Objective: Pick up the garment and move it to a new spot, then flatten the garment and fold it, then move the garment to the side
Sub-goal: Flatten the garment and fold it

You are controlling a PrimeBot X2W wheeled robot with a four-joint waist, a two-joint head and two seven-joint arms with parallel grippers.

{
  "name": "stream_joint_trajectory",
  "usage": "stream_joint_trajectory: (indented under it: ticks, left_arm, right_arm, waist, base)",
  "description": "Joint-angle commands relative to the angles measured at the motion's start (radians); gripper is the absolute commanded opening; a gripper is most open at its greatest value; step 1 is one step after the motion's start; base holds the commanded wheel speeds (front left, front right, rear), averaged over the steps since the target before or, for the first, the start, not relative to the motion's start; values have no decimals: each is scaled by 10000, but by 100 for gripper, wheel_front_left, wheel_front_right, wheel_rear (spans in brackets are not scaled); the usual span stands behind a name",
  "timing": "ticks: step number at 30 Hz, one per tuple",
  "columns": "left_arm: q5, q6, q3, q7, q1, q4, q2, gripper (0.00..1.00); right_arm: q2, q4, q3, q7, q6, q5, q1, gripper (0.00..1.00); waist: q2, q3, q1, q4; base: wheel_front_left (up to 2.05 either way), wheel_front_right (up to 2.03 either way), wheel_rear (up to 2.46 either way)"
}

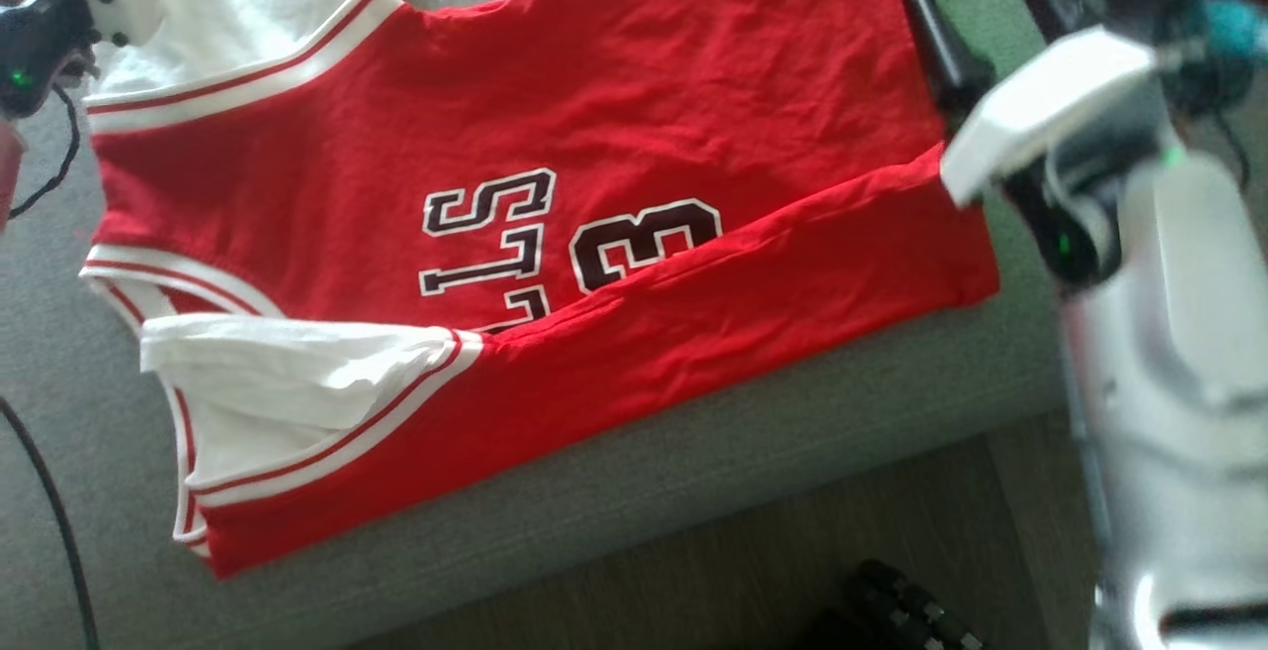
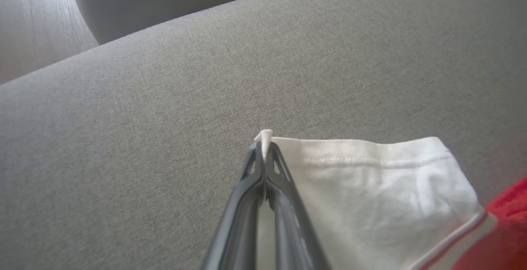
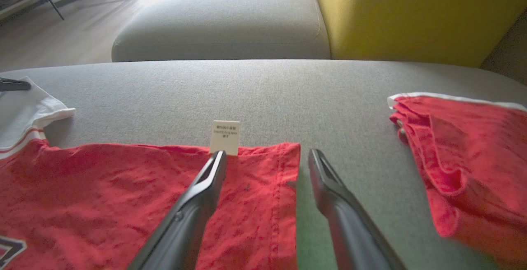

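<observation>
Red jersey [image 1: 634, 105] lay on grey sofa cushion [image 1: 713, 472], near edge folded over. Left gripper [image 2: 263, 145] was clenched on white sleeve [image 2: 370, 192] corner. Right gripper [image 3: 268, 154] was released, straddling red hem corner [image 3: 288, 151]. Advice: close there first, then lift both ends evenly.

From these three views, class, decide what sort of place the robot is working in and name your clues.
Probably a living room or lounge. The jersey lies on a grey upholstered sofa seat, a second grey cushion stands beyond it, and the floor is wood plank.
</observation>
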Motion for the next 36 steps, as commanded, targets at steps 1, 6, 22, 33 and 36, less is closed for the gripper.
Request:
stream_joint_trajectory:
  ticks: [1, 6, 22, 33, 36]
  left_arm:
    - [-61, 3, 210, -77, -481, -330, 488, 0]
    - [-251, 3, -153, -164, -629, -545, 445, 0]
    - [-830, 2, -1105, -378, -914, -670, 500, 0]
    - [-1178, 2, -1651, -526, -1061, -516, 503, 0]
    - [-1256, 2, -1798, -642, -1068, -507, 526, 0]
  right_arm:
    - [51, 1, 182, 109, -4, -169, -351, 100]
    - [51, 1871, -71, 587, -4, -802, -1898, 100]
    - [52, 6042, -701, 1133, -4, -1742, -4455, 100]
    - [52, 7485, -585, 497, -4, -1767, -5198, 0]
    - [52, 7718, -535, 298, -4, -1829, -5368, 0]
  waist:
    - [0, -10, 0, 76]
    - [0, 42, 0, 353]
    - [0, 157, 0, 592]
    - [0, 65, 0, 699]
    - [0, 20, 0, 726]
  base:
    - [0, 0, 0]
    - [0, 0, 0]
    - [0, 0, 0]
    - [0, 0, 0]
    - [0, 0, 0]
